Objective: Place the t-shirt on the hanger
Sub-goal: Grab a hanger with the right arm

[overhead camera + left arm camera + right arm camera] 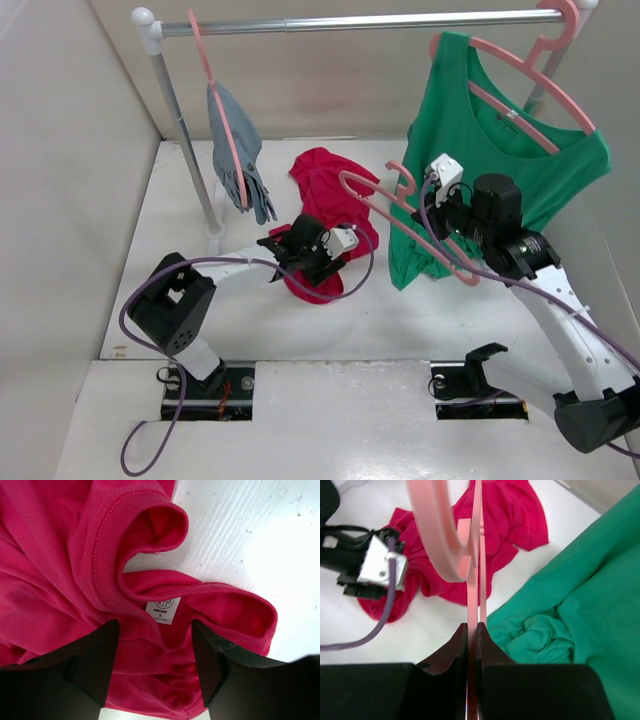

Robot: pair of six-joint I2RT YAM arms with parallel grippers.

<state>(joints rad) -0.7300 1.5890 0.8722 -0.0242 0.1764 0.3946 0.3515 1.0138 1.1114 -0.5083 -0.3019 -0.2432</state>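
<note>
The crimson t-shirt (322,182) lies crumpled on the white table; it also shows in the right wrist view (512,520). In the left wrist view its ribbed collar (107,555) and white neck label (163,610) face up. My left gripper (320,268) is low over the shirt's near part. It is open (155,652), with its two fingers on either side of a fold of cloth just below the label. My right gripper (434,222) is shut (472,630) on a thin bar of the pink hanger (473,592). It holds the hanger (466,275) above the table, right of the shirt.
A clothes rail (360,22) runs across the back on a post (185,130). A blue-grey garment (238,150) hangs on a pink hanger at the left. A green tank top (480,130) hangs on another at the right, its hem bunched behind my right gripper (560,625). Walls close in on the left and at the back.
</note>
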